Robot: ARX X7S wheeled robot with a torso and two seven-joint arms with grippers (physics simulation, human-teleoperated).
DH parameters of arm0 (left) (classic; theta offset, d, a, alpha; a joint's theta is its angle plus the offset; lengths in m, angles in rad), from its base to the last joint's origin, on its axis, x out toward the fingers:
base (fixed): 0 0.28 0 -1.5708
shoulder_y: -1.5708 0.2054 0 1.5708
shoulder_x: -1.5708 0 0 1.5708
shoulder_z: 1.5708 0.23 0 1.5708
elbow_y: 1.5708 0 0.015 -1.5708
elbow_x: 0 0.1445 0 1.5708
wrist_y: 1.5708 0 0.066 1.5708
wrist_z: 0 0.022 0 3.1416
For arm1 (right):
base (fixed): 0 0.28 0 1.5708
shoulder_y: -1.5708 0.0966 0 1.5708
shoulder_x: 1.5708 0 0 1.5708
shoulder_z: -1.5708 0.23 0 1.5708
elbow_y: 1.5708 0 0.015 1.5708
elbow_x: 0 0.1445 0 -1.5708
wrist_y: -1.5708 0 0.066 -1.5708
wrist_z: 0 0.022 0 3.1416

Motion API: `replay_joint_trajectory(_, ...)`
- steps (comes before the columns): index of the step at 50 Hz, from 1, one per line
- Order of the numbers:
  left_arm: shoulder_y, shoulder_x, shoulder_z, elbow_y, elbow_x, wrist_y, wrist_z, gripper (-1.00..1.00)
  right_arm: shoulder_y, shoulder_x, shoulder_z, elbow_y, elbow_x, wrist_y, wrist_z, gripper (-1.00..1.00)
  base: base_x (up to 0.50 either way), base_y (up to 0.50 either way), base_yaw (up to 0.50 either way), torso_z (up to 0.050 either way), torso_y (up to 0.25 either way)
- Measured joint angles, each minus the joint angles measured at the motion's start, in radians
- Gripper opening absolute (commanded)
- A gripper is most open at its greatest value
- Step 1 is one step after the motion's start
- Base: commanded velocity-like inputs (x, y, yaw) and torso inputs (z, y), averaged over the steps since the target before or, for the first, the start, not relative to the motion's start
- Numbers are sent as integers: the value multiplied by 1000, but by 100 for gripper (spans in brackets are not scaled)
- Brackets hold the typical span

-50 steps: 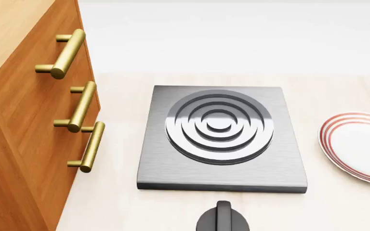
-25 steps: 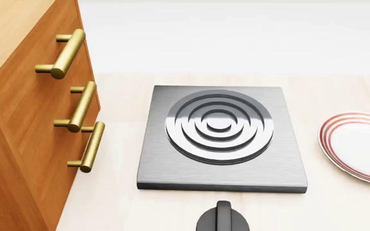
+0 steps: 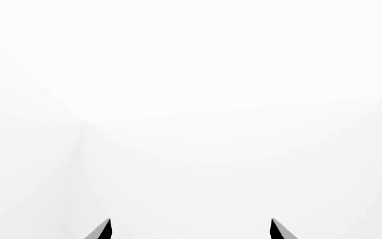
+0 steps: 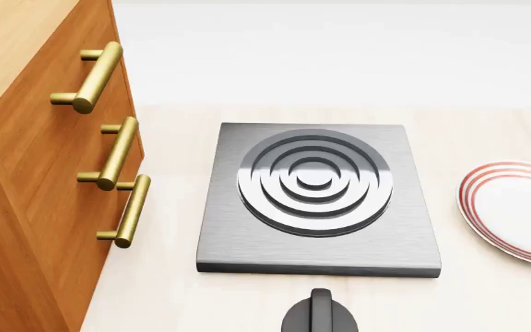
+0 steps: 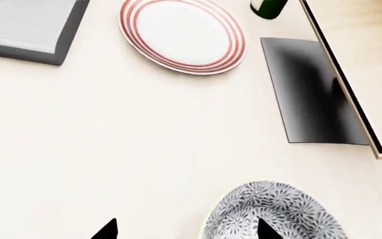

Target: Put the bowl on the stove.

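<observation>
Now | right claw (image 5: 185,230) spread, empty | bowl (image 5: 274,213) just beside one fingertip | straddle rim before pinching | stove (image 5: 25,25) far ahead.

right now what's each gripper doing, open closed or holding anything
left gripper: open, holding nothing, only blank white ahead.
right gripper: open, empty, above the counter with the bowl by one fingertip.

Only the fingertips of the robot show. The left gripper (image 3: 189,230) has two black, sharply pointed wedges with grey inner faces. The right gripper (image 5: 185,230) shows two plain black pointed tips.
</observation>
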Motion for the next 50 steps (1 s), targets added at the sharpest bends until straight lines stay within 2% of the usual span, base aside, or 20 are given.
replay_joint_trajectory(26, -22, 11, 17, 0, -5, -7, 15, 100, 83, -56, -150, 113, -62, -80, 46, 100, 0, 0, 0, 0, 0)
replay_joint_trajectory(50, -29, 25, 14, 0, -12, -13, 31, 100, 111, -84, -203, 194, -91, -105, 69, 100, 0, 0, 0, 0, 0)
